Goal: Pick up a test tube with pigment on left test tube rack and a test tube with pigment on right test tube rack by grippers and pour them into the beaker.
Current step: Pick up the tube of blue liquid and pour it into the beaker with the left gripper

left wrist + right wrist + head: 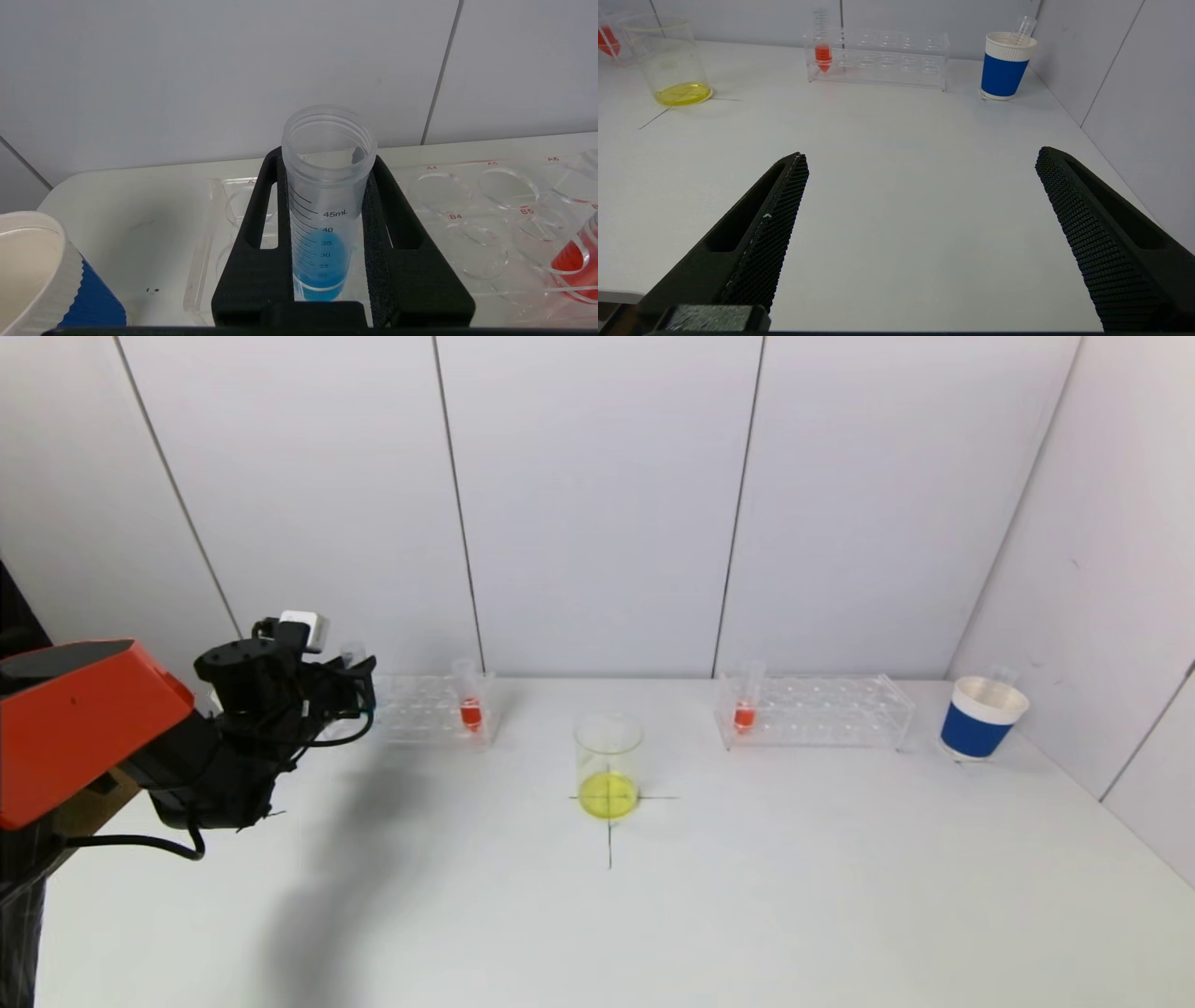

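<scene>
step: left gripper is gripping the clear graduated plastic tube with blue pigment at the left clear acrylic rack. imo lift straight up, keep it vertical, no tilting til it's over the glass beaker w/ yellow liquid.
claw state: both black fingers clamped on the tube sides.
tube vs claw: dead centre btwn jaws, rim sticking out at 12 o'clock.
beaker: table centre, well apart, roughly 3 o'clock of that gripper in head view.
right gripper: jaws wide apart, holding nothing, parked over bare table.

White table: beaker, racks, cups.
</scene>
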Available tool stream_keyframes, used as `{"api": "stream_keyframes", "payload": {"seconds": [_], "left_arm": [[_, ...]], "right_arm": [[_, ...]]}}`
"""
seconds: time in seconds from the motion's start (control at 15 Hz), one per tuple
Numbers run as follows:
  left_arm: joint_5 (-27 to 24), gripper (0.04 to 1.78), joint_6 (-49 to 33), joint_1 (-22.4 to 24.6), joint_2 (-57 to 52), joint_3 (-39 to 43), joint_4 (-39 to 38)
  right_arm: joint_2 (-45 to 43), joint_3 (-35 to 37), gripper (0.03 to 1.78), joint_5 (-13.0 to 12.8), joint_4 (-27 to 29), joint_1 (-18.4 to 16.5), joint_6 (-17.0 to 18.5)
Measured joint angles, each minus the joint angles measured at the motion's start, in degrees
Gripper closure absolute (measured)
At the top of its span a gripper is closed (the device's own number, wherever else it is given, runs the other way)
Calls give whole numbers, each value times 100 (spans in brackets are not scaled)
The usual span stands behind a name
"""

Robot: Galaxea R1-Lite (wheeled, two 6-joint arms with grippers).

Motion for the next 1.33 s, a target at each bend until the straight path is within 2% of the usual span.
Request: {"api": "stream_keyframes", "payload": {"seconds": [0.87,1.33], "left_arm": [[-5,138,-4,-16,-794,-848,1224],[-11,138,-1,-289,-1301,-1463,2295]], "right_arm": [[0,0,4,0,0,-2,0],[0,0,4,0,0,-2,2]]}}
